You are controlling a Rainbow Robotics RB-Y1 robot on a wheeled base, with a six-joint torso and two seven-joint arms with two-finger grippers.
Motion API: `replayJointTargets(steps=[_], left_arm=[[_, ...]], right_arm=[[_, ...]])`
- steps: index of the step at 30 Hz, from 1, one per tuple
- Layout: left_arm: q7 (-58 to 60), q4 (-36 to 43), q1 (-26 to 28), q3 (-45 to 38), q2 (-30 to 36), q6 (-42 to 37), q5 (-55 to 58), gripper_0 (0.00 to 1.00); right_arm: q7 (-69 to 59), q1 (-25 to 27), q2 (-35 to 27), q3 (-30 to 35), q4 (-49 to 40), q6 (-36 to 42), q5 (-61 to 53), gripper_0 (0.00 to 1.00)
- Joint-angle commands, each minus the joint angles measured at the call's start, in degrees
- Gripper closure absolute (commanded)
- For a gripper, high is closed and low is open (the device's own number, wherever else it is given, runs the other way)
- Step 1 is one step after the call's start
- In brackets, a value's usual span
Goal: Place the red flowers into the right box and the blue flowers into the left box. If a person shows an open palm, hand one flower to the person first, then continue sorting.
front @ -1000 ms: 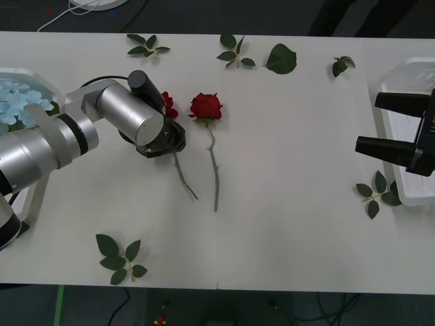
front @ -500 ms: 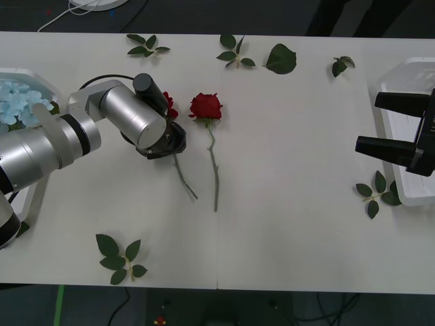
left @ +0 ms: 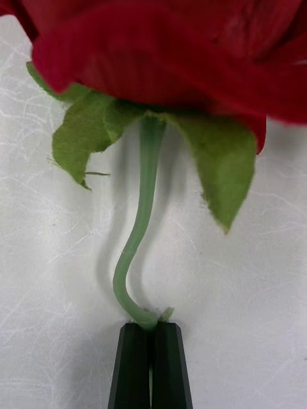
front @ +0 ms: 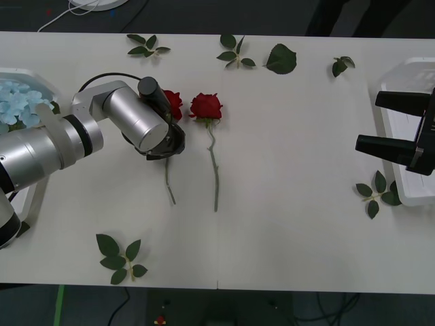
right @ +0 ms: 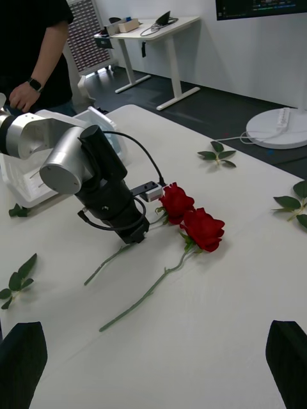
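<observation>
Two red flowers lie side by side at the table's middle left. My left gripper (front: 166, 146) is shut on the stem of the left rose (front: 172, 102), just below its head. In the left wrist view the black fingertips (left: 135, 358) pinch the bent green stem (left: 144, 211) under the red head. The other rose (front: 206, 106) lies free, its stem running toward me. Blue flowers (front: 17, 102) rest in the left box (front: 27, 71). My right gripper (front: 367, 122) hangs open in front of the right box (front: 408, 75). The right wrist view shows both roses (right: 176, 201) and the left gripper (right: 131, 236).
Loose green leaf sprigs lie near the front left (front: 122, 258), beside the right box (front: 377, 192) and along the far edge (front: 146, 45), (front: 234, 53), (front: 281, 59), (front: 342, 64). Open tabletop stretches between the roses and the right box.
The held rose has turned: its stem's tail swung from slanting partly right to pointing straight toward me, and its head shifted slightly right. The left gripper edged right. The right arm stayed still.
</observation>
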State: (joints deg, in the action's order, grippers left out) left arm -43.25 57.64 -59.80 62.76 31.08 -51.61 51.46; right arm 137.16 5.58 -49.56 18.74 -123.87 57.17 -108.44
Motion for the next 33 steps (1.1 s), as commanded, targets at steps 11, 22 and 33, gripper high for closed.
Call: replayJointTargets(steps=[11, 22, 33], left_arm=[[1.6, 0.5, -0.9, -18.4, -4.3, -8.7, -10.9, 1.00], [1.6, 13.9, -0.8, -33.8, -1.8, -28.9, -21.8, 1.00], [1.2, 19.6, -0.8, -39.8, 2.9, -33.2, -22.6, 1.00]], right_arm=[[2.4, 1.2, -2.7, 0.5, -1.2, -0.8, -0.7, 0.00], [2.5, 1.2, -2.7, 0.5, -1.1, -0.8, -0.7, 0.00], [2.3, 1.1, -2.7, 0.5, -1.0, -0.8, -0.7, 0.00]])
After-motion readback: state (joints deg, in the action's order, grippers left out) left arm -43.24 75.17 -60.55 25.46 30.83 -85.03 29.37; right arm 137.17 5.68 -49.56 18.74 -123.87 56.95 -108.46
